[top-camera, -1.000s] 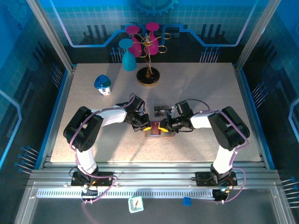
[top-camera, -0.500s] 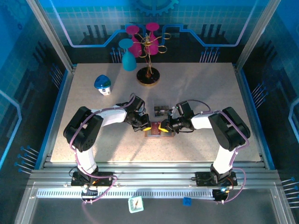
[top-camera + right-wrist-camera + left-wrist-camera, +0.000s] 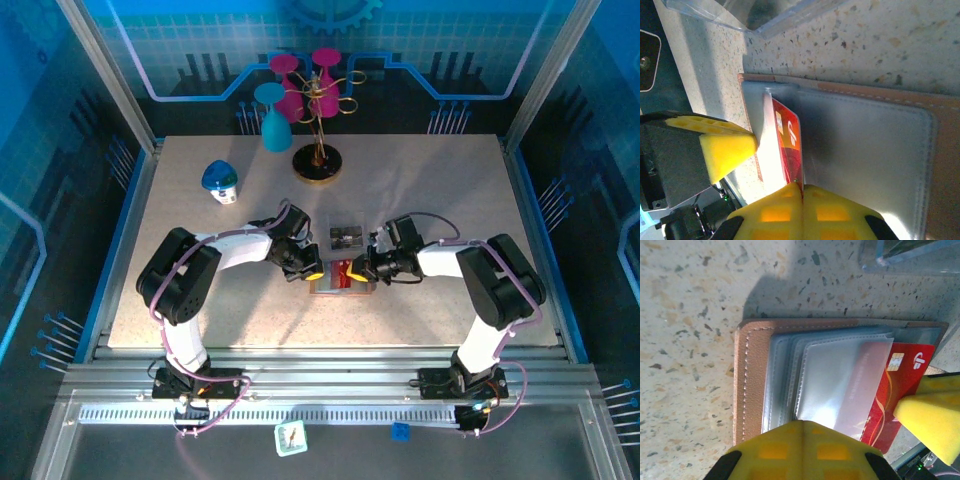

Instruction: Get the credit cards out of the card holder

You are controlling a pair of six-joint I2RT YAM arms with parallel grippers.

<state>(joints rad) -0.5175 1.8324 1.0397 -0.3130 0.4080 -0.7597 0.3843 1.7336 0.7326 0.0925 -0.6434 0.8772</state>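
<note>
Card holder lies open and flat on the desk, front-centre, between the two tools.

Left tool: pads together, closed, nothing gripped. Its tip sits down on the holder's grey-blue pocket panels.

Right tool: closed on the red credit card. In its wrist view the card's edge runs straight into the seam between the pads.

The card is partway out of its clear sleeve, with the chip end exposed and the rest under plastic. The holder's brown stitched rim is on the side away from the card.

Clear plastic box sits just behind the holder, not touching it. Can't tell whether more cards are in the pockets.
</note>
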